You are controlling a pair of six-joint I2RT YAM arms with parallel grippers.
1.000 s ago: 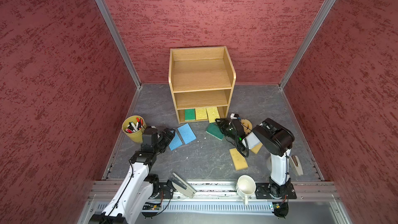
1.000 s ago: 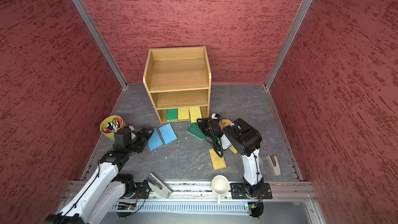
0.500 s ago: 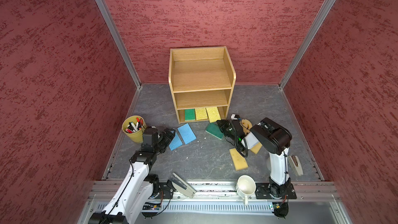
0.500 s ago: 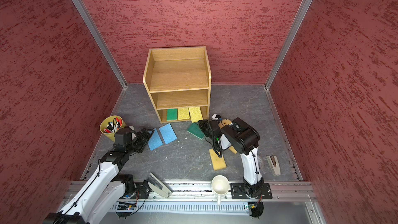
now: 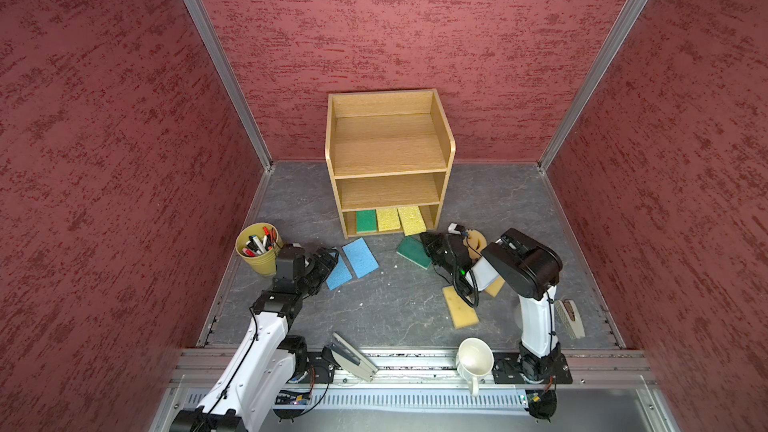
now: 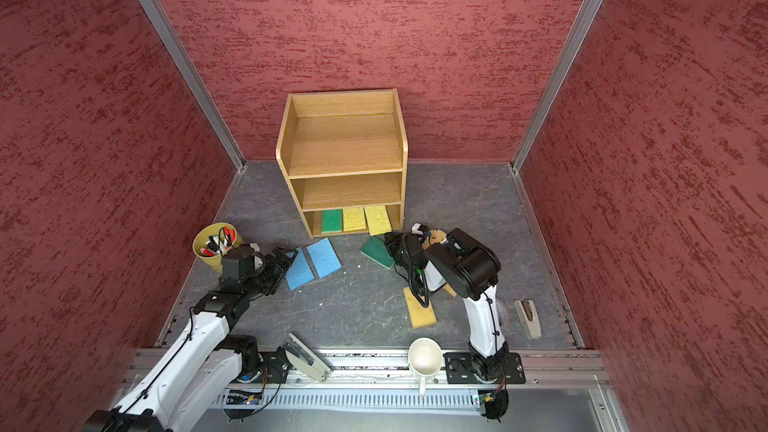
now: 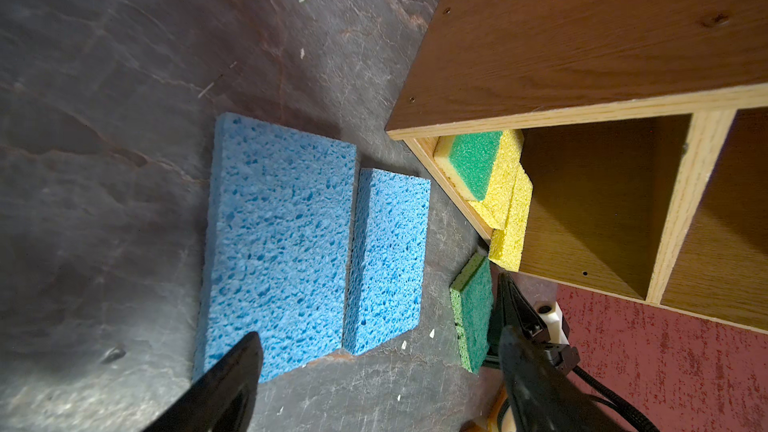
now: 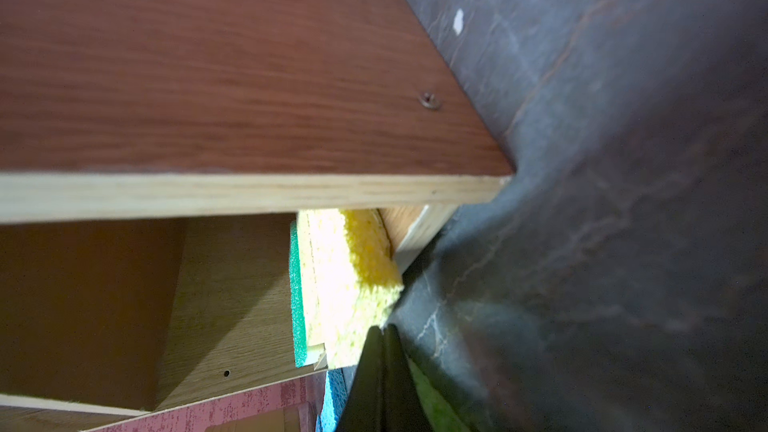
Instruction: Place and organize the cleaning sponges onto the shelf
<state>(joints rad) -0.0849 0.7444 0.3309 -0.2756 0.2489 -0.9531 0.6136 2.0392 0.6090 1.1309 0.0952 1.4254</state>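
Probably light, squashy foam, best pinched widthwise — the dark green sponge (image 5: 409, 252) lies at the shelf's (image 5: 390, 143) five o'clock, right gripper (image 5: 424, 238) jaws shut beside it; left gripper (image 7: 379, 305) jaws gape by a blue sponge (image 7: 278, 243).

Oak shelf (image 5: 388, 147), blue sponges (image 5: 360, 257), yellow cup (image 5: 258, 263)

Both top views looked steeply down from high at the front, covering the whole floor (image 5: 395, 297) and shelf (image 5: 388, 147). The left wrist camera sat low, close to the blue sponges (image 7: 278, 243); the right one hugged the shelf's side. Both caught its bottom tier.
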